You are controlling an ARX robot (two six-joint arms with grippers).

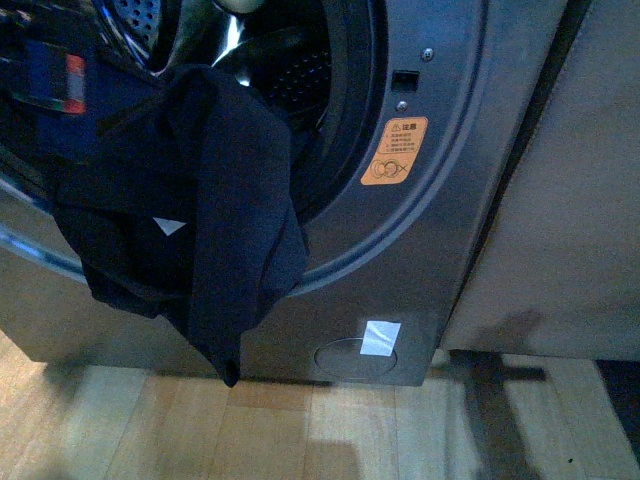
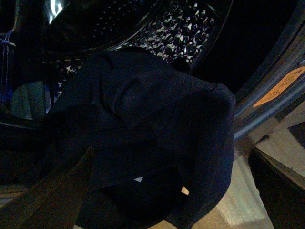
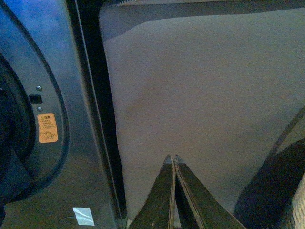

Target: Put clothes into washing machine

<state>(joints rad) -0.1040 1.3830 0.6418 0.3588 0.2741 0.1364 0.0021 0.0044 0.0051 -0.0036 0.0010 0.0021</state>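
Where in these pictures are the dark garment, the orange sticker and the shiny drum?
Dark garment [image 1: 230,210]: front view, on the fold hanging over the door rim.
Orange sticker [image 1: 393,151]: front view, on its middle, beside the opening.
Drum [image 2: 183,28]: left wrist view, on its perforated steel wall.

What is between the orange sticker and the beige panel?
In the right wrist view, the washer's grey front and a dark gap lie between the orange sticker and the beige panel.

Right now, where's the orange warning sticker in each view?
Front: orange warning sticker right of the porthole, on the washing machine.
Left wrist: a sliver at the right edge.
Right wrist: lower left.
Shared landmark: white label below it, front and right wrist.
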